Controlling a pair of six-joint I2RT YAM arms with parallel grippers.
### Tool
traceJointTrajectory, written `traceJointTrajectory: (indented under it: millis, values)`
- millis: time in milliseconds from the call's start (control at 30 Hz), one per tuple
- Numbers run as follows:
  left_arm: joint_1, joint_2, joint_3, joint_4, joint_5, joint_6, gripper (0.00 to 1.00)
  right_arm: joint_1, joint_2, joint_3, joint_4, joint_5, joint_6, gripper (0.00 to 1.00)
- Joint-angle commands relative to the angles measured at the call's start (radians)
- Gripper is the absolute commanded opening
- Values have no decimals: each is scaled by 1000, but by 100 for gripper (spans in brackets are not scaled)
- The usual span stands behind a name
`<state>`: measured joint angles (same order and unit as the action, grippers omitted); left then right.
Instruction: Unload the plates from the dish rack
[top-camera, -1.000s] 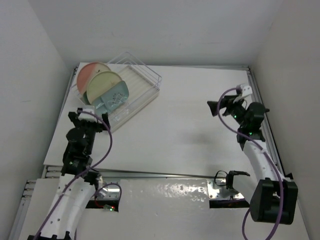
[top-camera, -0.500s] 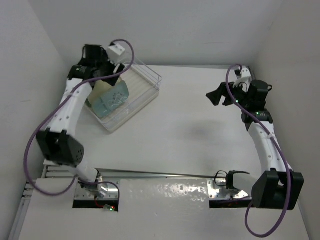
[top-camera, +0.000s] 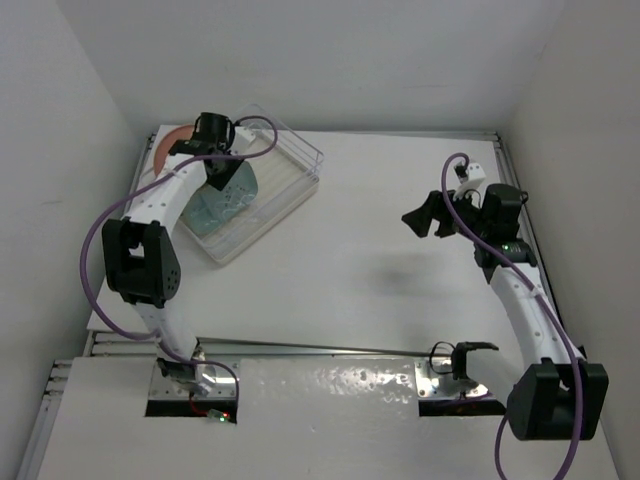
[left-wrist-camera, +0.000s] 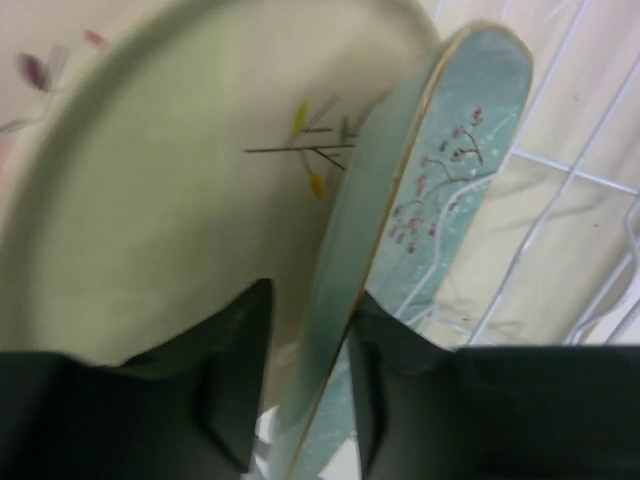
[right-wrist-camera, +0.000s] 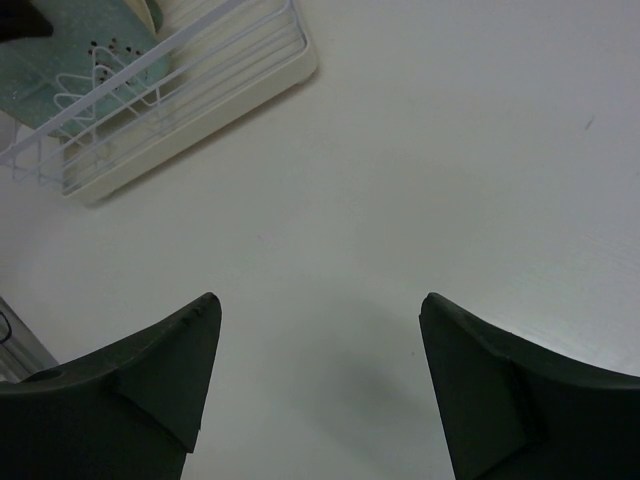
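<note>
Right gripper: spread wide, empty, above the table, right side.
Left gripper: far left, inside the dish rack, fingers astride the blue-green plate; cannot tell whether it is clamped.
Yellow-green plate: upright just behind the blue-green plate.

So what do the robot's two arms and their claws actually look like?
Both look alike. The left arm and right arm are slim white tube sections linked by chunky black joints. A purple cable loops loosely along each arm. Each arm ends in a claw, the left claw and the right claw, with two flat, matte black, wedge-shaped fingers.
</note>
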<state>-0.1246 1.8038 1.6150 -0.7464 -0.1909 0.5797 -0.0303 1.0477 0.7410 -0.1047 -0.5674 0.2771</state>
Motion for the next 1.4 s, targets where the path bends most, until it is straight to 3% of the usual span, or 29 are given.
traceJointTrajectory:
  millis: [0,100,133,233,600,800,967,1133,1267,1367]
  values:
    - [-3,-8,-52,27,4,-7,30,4,-40,-26,37,11,28,79]
    - [-3,-15,-72,12,41,-9,20,4,-52,-34,37,20,28,79]
    - [-3,-20,-64,10,45,-11,11,4,-52,-34,42,20,31,79]
    - [-6,-29,1,-25,79,-30,0,4,-46,-29,54,21,49,79]
    - [-14,-147,282,16,65,-80,0,4,-34,-45,99,11,91,77]
    - [-14,-185,290,19,133,-167,0,6,-25,-45,146,21,119,75]
    - [-12,-211,304,38,339,-380,0,23,40,32,132,52,177,70]
    - [-10,-245,220,157,624,-668,0,228,161,190,118,101,183,77]
    - [-12,-291,27,303,803,-822,0,300,300,265,389,0,424,84]
    - [-12,-300,-33,337,843,-847,0,322,360,326,442,-9,478,84]
